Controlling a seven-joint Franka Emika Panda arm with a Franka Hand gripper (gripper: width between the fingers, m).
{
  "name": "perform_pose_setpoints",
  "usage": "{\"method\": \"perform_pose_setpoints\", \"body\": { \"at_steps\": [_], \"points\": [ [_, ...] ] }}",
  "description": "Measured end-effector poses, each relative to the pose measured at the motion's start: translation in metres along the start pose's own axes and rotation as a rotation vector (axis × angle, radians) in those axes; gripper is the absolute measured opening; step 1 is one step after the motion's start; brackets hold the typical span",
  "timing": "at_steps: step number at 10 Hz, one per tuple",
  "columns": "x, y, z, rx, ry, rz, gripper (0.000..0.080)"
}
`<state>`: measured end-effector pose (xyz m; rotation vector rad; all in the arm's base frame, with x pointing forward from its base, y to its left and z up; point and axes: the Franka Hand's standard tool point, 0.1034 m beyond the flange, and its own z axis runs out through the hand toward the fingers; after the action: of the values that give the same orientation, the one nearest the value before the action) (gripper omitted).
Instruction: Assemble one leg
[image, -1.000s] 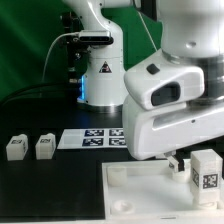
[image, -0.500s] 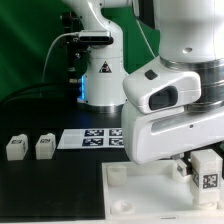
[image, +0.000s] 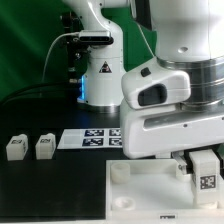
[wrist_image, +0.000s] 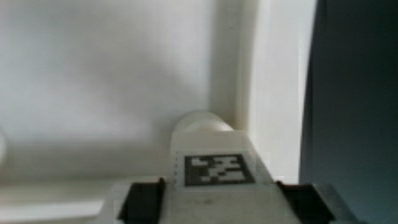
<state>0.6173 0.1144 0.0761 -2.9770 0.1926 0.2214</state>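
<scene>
While the wrist view looks down along the fingers (wrist_image: 153, 203), we see the gripper (wrist_image: 217, 202) clenched on the leg (wrist_image: 217, 150). A dark finger presses on each side of the white post, and its black-and-white tag faces the camera just ahead of the fingertips. Beyond the gripper, the leg's rounded end points at a flat white surface, close beside a raised edge (wrist_image: 249, 60).

From the exterior view, we find the leg upright in the gripper's hold, with the white panel (image: 140, 190) directly beneath the gripper. The arm's bulk hides much of the contact there, so the leg's lower end seems to sit at the panel's surface, though we cannot tell whether it touches.

Well apart from the gripper, two other legs (image: 15, 147) (image: 44, 146) lie side by side on the dark table (image: 50, 195). The marker board (image: 88, 138) lies between them and the gripper.
</scene>
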Motion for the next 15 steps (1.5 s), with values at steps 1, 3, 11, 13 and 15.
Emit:
{"method": "perform_pose_setpoints", "body": {
  "at_steps": [1,3,11,13,15],
  "points": [
    [-0.001,-0.003,0.001,0.002,0.022,0.158,0.0295],
    [-0.002,-0.008,0.003,0.028,0.036,0.533,0.0296],
    [0.007,-0.017,0.004,0.176,-0.006,1.339,0.0308],
    [0.006,-0.017,0.004,0.17,-0.003,1.283,0.0482],
    [0.005,-0.01,0.005,0.143,0.024,0.909,0.0638]
  ]
}}
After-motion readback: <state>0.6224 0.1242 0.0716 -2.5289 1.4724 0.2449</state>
